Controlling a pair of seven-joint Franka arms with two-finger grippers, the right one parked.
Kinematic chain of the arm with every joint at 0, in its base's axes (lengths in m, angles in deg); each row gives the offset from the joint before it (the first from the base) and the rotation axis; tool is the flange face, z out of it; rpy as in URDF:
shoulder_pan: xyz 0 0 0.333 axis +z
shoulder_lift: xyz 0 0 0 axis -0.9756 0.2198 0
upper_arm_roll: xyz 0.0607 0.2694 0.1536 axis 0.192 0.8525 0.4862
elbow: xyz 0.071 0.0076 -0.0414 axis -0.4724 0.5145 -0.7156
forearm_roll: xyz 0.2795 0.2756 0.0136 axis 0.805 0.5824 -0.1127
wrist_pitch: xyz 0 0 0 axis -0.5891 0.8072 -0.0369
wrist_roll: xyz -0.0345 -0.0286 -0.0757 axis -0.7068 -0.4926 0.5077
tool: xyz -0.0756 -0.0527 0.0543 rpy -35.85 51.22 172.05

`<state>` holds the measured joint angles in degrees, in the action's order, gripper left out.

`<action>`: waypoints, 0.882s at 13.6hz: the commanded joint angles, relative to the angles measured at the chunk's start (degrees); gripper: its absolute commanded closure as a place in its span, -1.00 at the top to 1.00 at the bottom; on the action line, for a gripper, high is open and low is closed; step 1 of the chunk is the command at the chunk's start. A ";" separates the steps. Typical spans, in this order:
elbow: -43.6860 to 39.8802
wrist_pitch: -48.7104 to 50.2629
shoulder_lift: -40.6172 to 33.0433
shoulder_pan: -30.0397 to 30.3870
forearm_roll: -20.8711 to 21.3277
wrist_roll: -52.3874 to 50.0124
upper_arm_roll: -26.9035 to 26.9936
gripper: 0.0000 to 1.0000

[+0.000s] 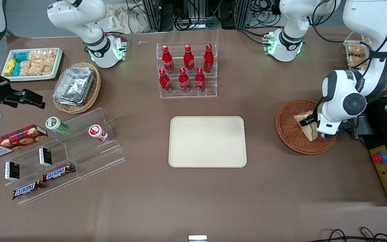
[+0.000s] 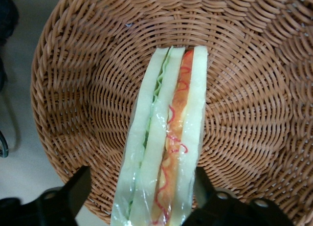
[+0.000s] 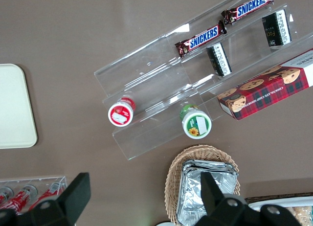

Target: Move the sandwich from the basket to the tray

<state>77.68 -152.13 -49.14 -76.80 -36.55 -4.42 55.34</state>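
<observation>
arm (image 1: 364, 43): glossy white, black joint caps | base: green lights | gripper (image 2: 142, 199): black

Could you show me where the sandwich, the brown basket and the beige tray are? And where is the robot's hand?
sandwich (image 2: 166, 138): left wrist view, on its filling edge.
basket (image 1: 289, 132): front view, on its woven wall.
tray (image 1: 207, 141): front view, on its bare floor.
gripper (image 2: 139, 199): left wrist view, open, straddling the sandwich.

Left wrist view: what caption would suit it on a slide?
Open end effector straddles the wrapped sandwich lying in the basket.
</observation>
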 commanded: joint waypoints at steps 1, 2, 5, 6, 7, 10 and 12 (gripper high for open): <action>0.32 -1.31 -0.26 0.20 1.14 -1.76 -0.36 -0.05; 0.06 -1.04 -0.26 0.20 1.23 -1.76 -0.36 -0.32; -1.78 1.31 -0.34 -0.24 1.23 -1.76 -0.62 -0.61; -3.70 4.20 -0.35 -0.41 1.14 -1.85 -0.63 -0.61; -5.90 7.54 -0.87 -0.41 1.06 -2.11 -0.80 -0.61; -18.35 23.60 -0.96 -0.50 0.62 -1.76 -2.73 -0.61; -25.31 31.44 -1.05 -0.41 0.09 -1.24 -3.26 -0.61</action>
<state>59.23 -127.75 -50.31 -77.10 -36.54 -4.86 52.76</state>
